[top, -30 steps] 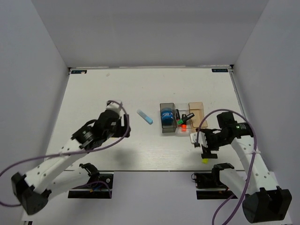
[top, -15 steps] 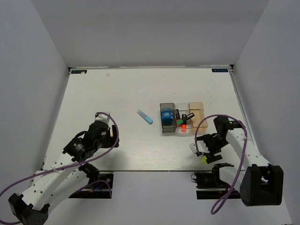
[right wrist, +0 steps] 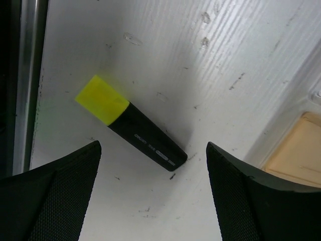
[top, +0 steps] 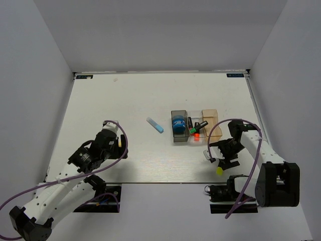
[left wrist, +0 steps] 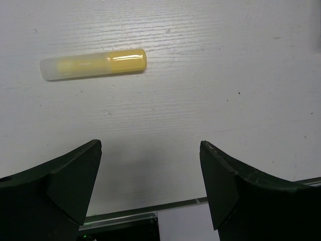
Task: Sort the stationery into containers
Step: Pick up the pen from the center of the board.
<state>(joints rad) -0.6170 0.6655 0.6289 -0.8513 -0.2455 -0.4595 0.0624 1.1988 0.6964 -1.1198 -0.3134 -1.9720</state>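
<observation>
Far left, the left tool [left wrist: 149, 146] hangs over the worktop [top: 125, 95] with jaws spread wide, nothing in them. A small yellow stick [left wrist: 94, 64] lies flat just ahead of it. Moving across, a light-blue stick [top: 155, 125] lies alone. Then the bins: the blue tape roll [top: 178, 123] sits in the smoky grey bin [top: 173, 136], and the green-capped marker [top: 192, 131] is in the clear bin [top: 200, 120] beside the tan-orange bin [top: 210, 118]. On the right, the right tool [right wrist: 153, 146] gapes open above the yellow-capped marker [right wrist: 131, 123], which lies on the worktop near the front edge, ungripped.

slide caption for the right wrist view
Open right end effector over a yellow-capped black marker on the white table
</observation>
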